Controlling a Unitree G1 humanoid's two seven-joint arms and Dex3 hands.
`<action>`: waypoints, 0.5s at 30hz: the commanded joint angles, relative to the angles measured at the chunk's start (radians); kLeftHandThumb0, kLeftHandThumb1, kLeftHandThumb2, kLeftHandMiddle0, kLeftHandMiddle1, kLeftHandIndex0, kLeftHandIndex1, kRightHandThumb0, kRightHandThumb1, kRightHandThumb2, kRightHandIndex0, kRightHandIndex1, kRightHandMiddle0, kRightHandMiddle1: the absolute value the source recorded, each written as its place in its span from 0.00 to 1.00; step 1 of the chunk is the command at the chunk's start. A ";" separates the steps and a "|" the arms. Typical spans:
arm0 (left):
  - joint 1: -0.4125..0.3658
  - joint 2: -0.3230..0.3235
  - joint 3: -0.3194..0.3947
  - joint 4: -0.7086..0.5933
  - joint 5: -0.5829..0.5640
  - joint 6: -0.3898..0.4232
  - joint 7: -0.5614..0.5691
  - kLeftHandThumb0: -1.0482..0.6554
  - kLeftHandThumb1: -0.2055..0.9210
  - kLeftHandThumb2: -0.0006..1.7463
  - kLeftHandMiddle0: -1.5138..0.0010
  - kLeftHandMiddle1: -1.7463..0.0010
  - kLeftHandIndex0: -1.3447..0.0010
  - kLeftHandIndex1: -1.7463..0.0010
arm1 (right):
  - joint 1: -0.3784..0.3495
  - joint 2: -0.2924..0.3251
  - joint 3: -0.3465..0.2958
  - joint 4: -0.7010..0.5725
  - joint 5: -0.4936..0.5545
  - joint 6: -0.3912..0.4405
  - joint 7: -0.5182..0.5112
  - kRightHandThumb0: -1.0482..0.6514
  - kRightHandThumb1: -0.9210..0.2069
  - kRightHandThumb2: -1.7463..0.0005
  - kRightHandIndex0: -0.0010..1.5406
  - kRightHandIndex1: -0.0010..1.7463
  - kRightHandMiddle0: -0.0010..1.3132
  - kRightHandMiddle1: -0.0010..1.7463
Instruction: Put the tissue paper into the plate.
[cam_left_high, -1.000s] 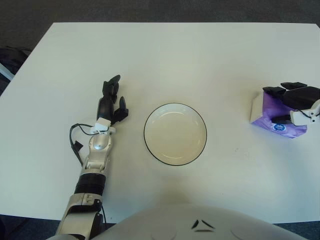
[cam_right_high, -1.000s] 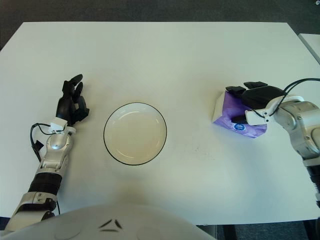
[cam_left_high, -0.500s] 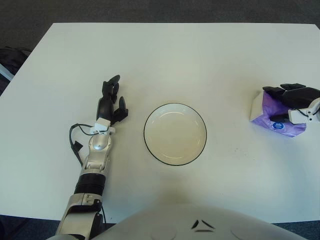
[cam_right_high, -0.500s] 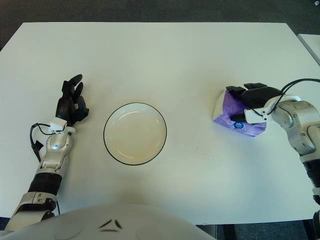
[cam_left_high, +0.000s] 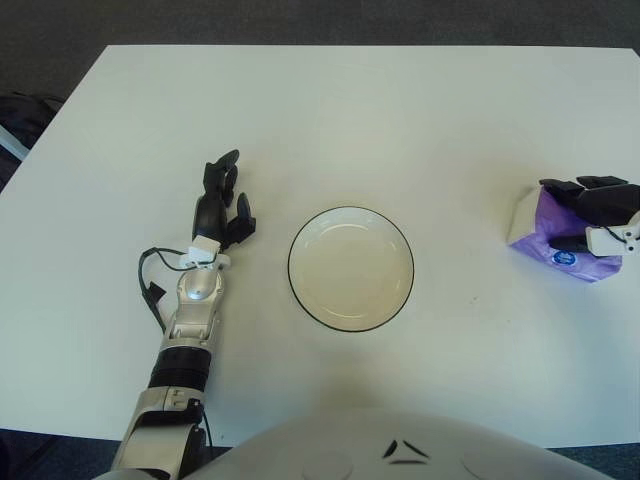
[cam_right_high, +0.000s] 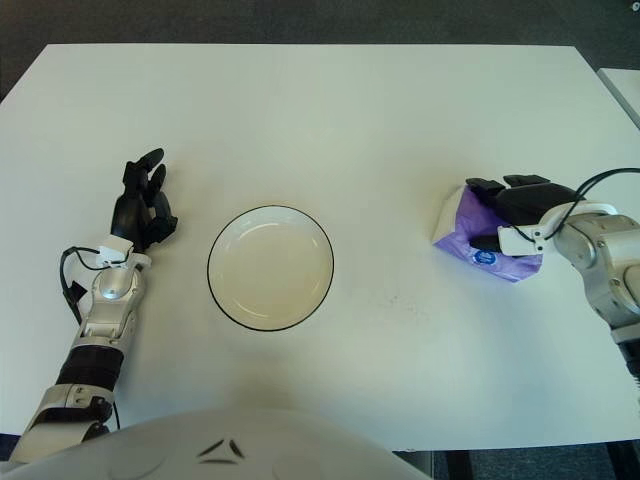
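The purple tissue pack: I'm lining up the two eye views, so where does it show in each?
Left eye view: the purple tissue pack sits at the far right edge, mid-height, under the right hand.
Right eye view: it shows further in from the right edge, mid-height, gripped by that hand.
Shared landmark: the white black-rimmed plate, left of the pack in both views.

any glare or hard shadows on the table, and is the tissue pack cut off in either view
Left eye view: table evenly lit, no glare, only soft shadow beside the left hand; right hand cropped at the frame edge. Right eye view: tissue pack and plate fully in frame.
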 joint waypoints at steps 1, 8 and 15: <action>0.110 -0.015 -0.010 0.092 0.017 0.006 -0.004 0.21 1.00 0.53 0.77 0.97 1.00 0.54 | 0.060 0.009 0.025 0.009 -0.015 0.017 0.018 0.00 0.00 0.79 0.00 0.00 0.00 0.00; 0.108 -0.015 -0.012 0.084 0.020 0.015 0.000 0.22 1.00 0.53 0.78 0.97 1.00 0.54 | 0.060 0.014 0.055 0.026 -0.014 0.019 0.019 0.00 0.00 0.81 0.00 0.00 0.00 0.00; 0.105 -0.016 -0.009 0.085 0.016 0.024 -0.003 0.23 1.00 0.53 0.79 0.98 1.00 0.54 | 0.084 0.033 0.071 0.051 -0.019 0.011 -0.031 0.00 0.00 0.79 0.00 0.00 0.00 0.00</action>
